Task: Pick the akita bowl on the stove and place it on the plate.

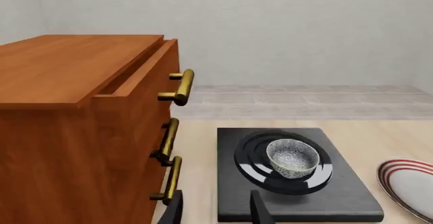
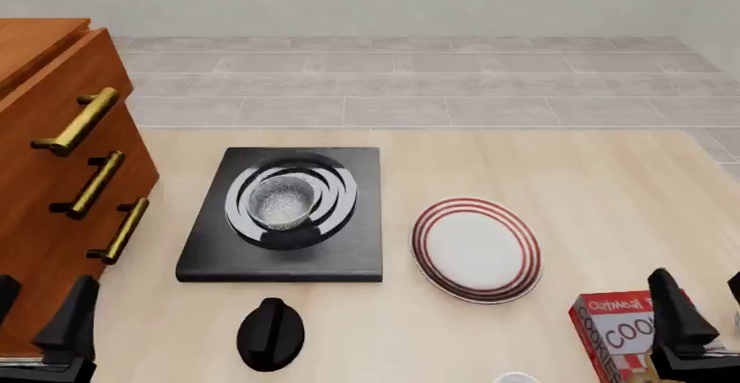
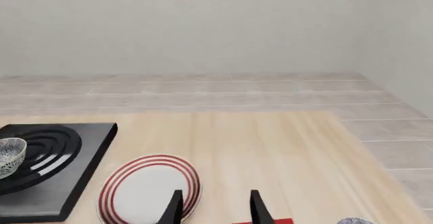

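The akita bowl (image 2: 281,201) (image 1: 292,157) (image 3: 9,156), speckled grey-white inside, stands upright on the rings of the black stove (image 2: 353,253) (image 1: 341,193) (image 3: 50,196). To the stove's right lies the red-striped white plate (image 2: 477,249) (image 1: 410,185) (image 3: 145,191), with nothing on it. My left gripper (image 2: 41,312) (image 1: 216,210) is open at the near left, in front of the cabinet and well short of the stove. At the near right my right gripper (image 2: 708,303) (image 3: 215,209) hovers open by a cookie box, apart from the plate. Neither holds anything.
A wooden drawer cabinet (image 2: 52,184) (image 1: 68,133) with brass handles (image 2: 95,184) stands left of the stove, its top drawer slightly pulled out. In front of the stove sits a black knob-like object (image 2: 270,333). The red cookie box (image 2: 625,333) lies at the near right.
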Robot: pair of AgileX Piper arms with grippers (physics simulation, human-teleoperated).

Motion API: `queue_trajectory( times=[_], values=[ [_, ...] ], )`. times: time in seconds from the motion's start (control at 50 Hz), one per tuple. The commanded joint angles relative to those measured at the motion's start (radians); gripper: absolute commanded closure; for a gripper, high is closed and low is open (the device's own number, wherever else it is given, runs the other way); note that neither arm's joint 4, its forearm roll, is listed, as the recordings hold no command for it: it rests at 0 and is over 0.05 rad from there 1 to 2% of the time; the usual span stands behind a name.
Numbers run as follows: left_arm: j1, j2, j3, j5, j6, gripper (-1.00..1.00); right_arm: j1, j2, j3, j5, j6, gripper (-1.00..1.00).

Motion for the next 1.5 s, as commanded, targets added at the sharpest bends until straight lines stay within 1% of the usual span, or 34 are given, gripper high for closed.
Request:
queue_trajectory(
  times=[0.02, 0.1, 0.12, 0.14, 0.16, 0.18, 0.2, 0.24, 0.3, 0.36, 0.38, 0.48, 0.54, 0.62, 0.64, 0.72, 0.76, 0.8, 0.86, 0.92, 0.94, 0.98, 1.02, 1.08, 1.14, 1.16, 1.18, 1.2, 1.22, 1.24, 1.38, 1.42, 1.44, 1.5],
  values=[
    [0.000, 0.005, -0.003, -0.001, 0.000, -1.00, 0.039, -0.049, 0.039, -0.038, 0.006, -1.00],
    [0.000, 0.005, -0.003, -0.001, 0.000, -1.00, 0.035, -0.049, 0.019, -0.021, 0.007, -1.00],
    [0.000, 0.005, -0.003, -0.001, 0.000, -1.00, 0.034, -0.035, 0.017, -0.027, -0.004, -1.00],
    [0.000, 0.005, -0.003, -0.001, 0.000, -1.00, 0.041, -0.014, 0.016, -0.036, -0.039, -1.00],
    [0.000, 0.005, -0.003, -0.001, 0.000, -1.00, 0.041, -0.013, 0.016, -0.038, -0.039, -1.00],
    [0.000, 0.005, -0.003, -0.001, 0.000, -1.00, 0.050, 0.005, 0.014, -0.046, -0.071, -1.00],
    [0.000, 0.005, -0.003, -0.001, 0.000, -1.00, 0.046, 0.006, 0.009, -0.043, -0.069, -1.00],
    [0.000, 0.005, -0.003, -0.001, 0.000, -1.00, 0.049, -0.007, -0.022, -0.009, -0.024, -1.00],
    [0.000, 0.005, -0.003, -0.001, 0.000, -1.00, 0.062, 0.007, -0.046, 0.005, -0.044, -1.00],
    [0.000, 0.005, -0.003, -0.001, 0.000, -1.00, 0.061, 0.021, -0.063, 0.012, -0.033, -1.00],
    [0.000, 0.005, -0.003, -0.001, 0.000, -1.00, 0.055, 0.070, -0.076, 0.003, -0.046, -1.00],
    [0.000, 0.005, -0.003, -0.001, 0.000, -1.00, 0.083, 0.145, -0.173, 0.004, 0.009, -1.00],
    [0.000, 0.005, -0.003, -0.001, 0.000, -1.00, 0.118, 0.228, -0.220, -0.016, -0.016, -1.00],
    [0.000, 0.005, -0.003, -0.001, 0.000, -1.00, 0.148, 0.286, -0.265, -0.021, 0.004, -1.00],
    [0.000, 0.005, -0.003, -0.001, 0.000, -1.00, 0.151, 0.333, -0.277, -0.035, -0.019, -1.00],
    [0.000, 0.005, -0.003, -0.001, 0.000, -1.00, 0.195, 0.464, -0.319, -0.075, -0.009, -1.00],
    [0.000, 0.005, -0.003, -0.001, 0.000, -1.00, 0.194, 0.462, -0.326, -0.077, -0.021, -1.00],
    [0.000, 0.005, -0.003, -0.001, 0.000, -1.00, 0.209, 0.469, -0.354, -0.058, -0.006, -1.00],
    [0.000, 0.005, -0.003, -0.001, 0.000, -1.00, 0.244, 0.519, -0.380, -0.050, -0.016, -1.00],
    [0.000, 0.005, -0.003, -0.001, 0.000, -1.00, 0.303, 0.620, -0.396, -0.061, 0.001, -1.00],
    [0.000, 0.005, -0.003, -0.001, 0.000, -1.00, 0.309, 0.668, -0.410, -0.062, -0.004, -1.00],
    [0.000, 0.005, -0.003, -0.001, 0.000, -1.00, 0.297, 0.659, -0.412, -0.066, -0.018, -1.00],
    [0.000, 0.005, -0.003, -0.001, 0.000, -1.00, 0.299, 0.727, -0.454, -0.030, -0.005, -1.00],
    [0.000, 0.005, -0.003, -0.001, 0.000, -1.00, 0.321, 0.720, -0.482, -0.019, -0.026, -1.00],
    [0.000, 0.005, -0.003, -0.001, 0.000, -1.00, 0.370, 0.755, -0.539, 0.009, 0.022, -1.00],
    [0.000, 0.005, -0.003, -0.001, 0.000, -1.00, 0.370, 0.755, -0.540, 0.009, 0.022, -1.00],
    [0.000, 0.005, -0.003, -0.001, 0.000, -1.00, 0.417, 0.799, -0.571, 0.024, 0.044, -1.00],
    [0.000, 0.005, -0.003, -0.001, 0.000, -1.00, 0.417, 0.799, -0.571, 0.024, 0.044, -1.00],
    [0.000, 0.005, -0.003, -0.001, 0.000, -1.00, 0.443, 0.809, -0.589, 0.033, 0.015, -1.00],
    [0.000, 0.005, -0.003, -0.001, 0.000, -1.00, 0.459, 0.829, -0.606, 0.040, 0.007, -1.00],
    [0.000, 0.005, -0.003, -0.001, 0.000, -1.00, 0.520, 0.945, -0.693, 0.058, 0.043, -1.00],
    [0.000, 0.005, -0.003, -0.001, 0.000, -1.00, 0.544, 0.966, -0.702, 0.053, 0.084, -1.00],
    [0.000, 0.005, -0.003, -0.001, 0.000, -1.00, 0.551, 0.990, -0.710, 0.059, 0.075, -1.00],
    [0.000, 0.005, -0.003, -0.001, 0.000, -1.00, 0.563, 1.006, -0.714, 0.047, 0.093, -1.00]
  ],
)
